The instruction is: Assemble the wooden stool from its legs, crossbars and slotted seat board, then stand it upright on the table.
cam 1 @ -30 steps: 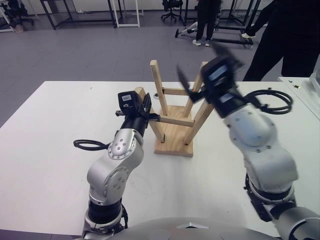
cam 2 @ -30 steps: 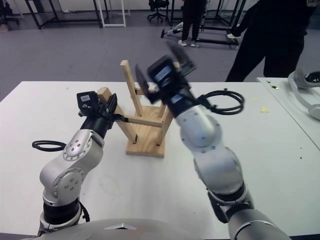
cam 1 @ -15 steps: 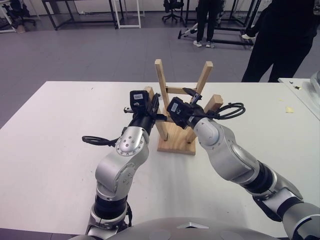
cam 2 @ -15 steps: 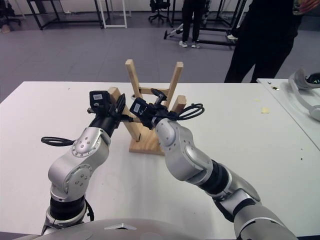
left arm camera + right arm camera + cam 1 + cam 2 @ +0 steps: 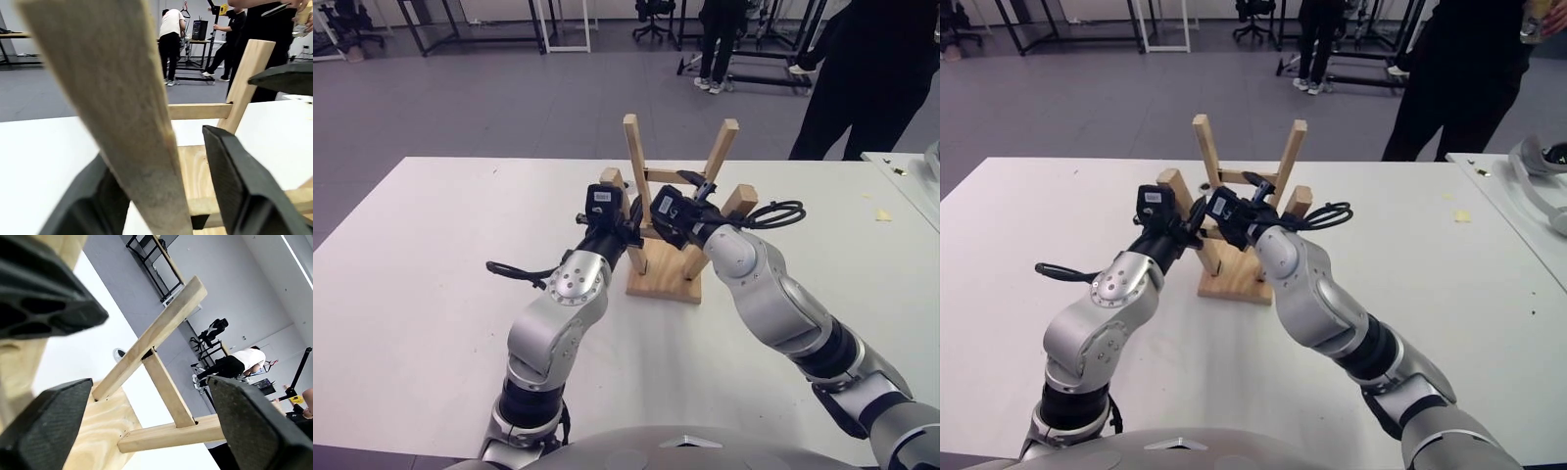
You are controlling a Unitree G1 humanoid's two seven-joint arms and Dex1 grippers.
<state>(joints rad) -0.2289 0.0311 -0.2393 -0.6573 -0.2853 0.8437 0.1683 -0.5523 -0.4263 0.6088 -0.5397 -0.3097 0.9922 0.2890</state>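
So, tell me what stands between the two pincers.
A stool leg, in the left eye view: the left pincer on one side, the right pincer on the other.

Lab or workshop: white table [image 5: 401, 294], grey floor [image 5: 489, 98], metal racks [image 5: 480, 41], office chair [image 5: 653, 8].

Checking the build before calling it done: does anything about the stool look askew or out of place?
Nothing looks broken, but the stool is upside down: its seat board lies flat on the table and the legs point up, so it is not yet standing upright.
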